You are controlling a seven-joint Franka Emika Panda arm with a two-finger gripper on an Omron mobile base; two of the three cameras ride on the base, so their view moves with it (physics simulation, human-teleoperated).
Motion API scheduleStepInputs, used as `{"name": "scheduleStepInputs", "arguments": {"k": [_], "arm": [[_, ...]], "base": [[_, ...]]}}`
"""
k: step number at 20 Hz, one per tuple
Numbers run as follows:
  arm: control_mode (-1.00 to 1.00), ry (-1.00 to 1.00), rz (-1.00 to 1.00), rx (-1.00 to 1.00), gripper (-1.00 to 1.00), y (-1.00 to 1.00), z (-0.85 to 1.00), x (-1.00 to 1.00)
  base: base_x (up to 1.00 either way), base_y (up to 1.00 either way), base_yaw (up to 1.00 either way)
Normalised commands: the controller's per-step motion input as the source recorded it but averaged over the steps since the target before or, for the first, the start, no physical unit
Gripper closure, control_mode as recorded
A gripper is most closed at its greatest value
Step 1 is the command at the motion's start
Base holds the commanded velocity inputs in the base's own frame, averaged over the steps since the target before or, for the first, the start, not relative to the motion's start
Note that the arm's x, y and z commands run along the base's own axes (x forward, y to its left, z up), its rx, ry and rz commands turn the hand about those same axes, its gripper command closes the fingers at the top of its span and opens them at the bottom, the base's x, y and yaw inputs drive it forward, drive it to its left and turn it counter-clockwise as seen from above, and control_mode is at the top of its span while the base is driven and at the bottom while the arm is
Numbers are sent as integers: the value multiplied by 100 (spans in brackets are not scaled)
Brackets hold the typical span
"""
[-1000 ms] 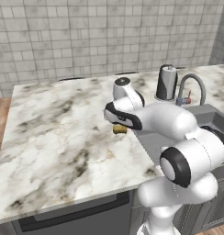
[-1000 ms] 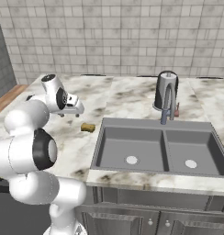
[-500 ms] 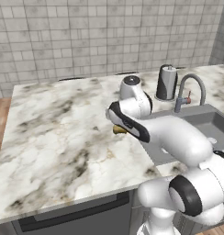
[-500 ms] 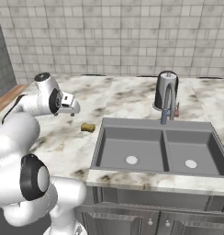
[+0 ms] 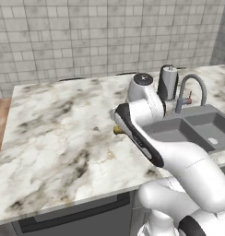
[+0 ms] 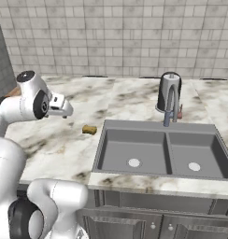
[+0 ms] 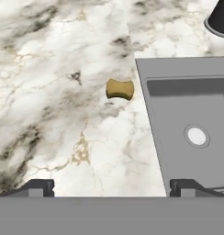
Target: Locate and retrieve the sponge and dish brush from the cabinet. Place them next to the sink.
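From my hand view the hand (image 7: 112, 187) hangs spread wide and empty, its fingertips (image 7: 38, 187) far apart above the marble surface (image 7: 58, 82). The sponge (image 7: 120, 89) lies flat on that surface just beside the sink's (image 7: 187, 105) left rim, and there I can see the drain. My right base view adds the sponge (image 6: 89, 130), the curved tap (image 6: 171, 103) and a dark paper towel holder (image 6: 168, 89) behind it. My left base view gives me a sliver of sponge (image 5: 118, 130) past the arm. Grey tiled wall (image 5: 86, 37) behind.
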Motion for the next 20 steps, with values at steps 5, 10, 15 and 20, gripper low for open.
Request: {"name": "scheduleStepInputs", "arguments": {"k": [5, 10, 15, 20], "arm": [[-100, -26, 0, 5, -100, -1, 15, -100], [-100, -20, 0, 9, -100, -6, 19, -87], [-100, -3, 0, 7, -100, -11, 39, -49], [-100, 10, -1, 5, -100, -4, 54, -38]], "base": [[0, 0, 0], [0, 0, 0], [0, 0, 0], [0, 0, 0]]}}
